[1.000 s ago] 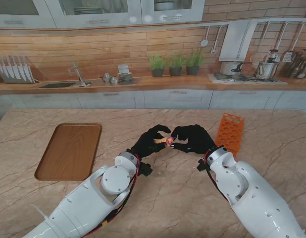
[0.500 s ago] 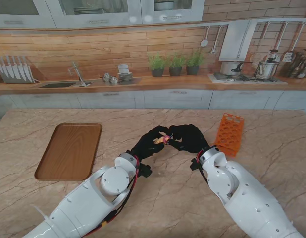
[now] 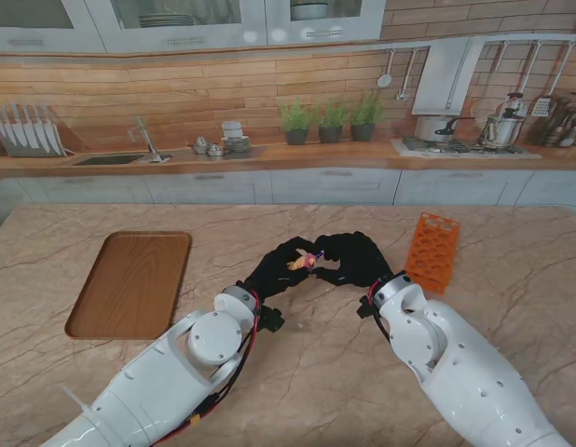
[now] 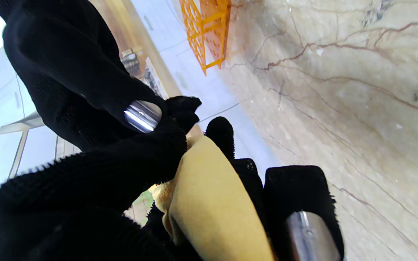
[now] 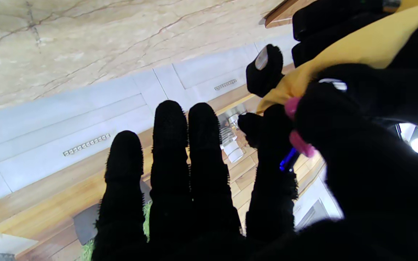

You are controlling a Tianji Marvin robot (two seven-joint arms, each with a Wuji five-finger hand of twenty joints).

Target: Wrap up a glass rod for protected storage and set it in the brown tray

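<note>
While both black-gloved hands meet above the marble table, the left hand clamps a yellow wrap and the right hand pinches its pink-tipped end. The bundle lies roughly left-to-right between them. No writing is legible. The brown tray sits well left.

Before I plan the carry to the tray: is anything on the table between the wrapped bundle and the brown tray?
Nothing visible. The yellow bundle is held between the left hand and right hand; only bare marble separates it from the brown tray. The orange rack stands on the opposite side.
</note>
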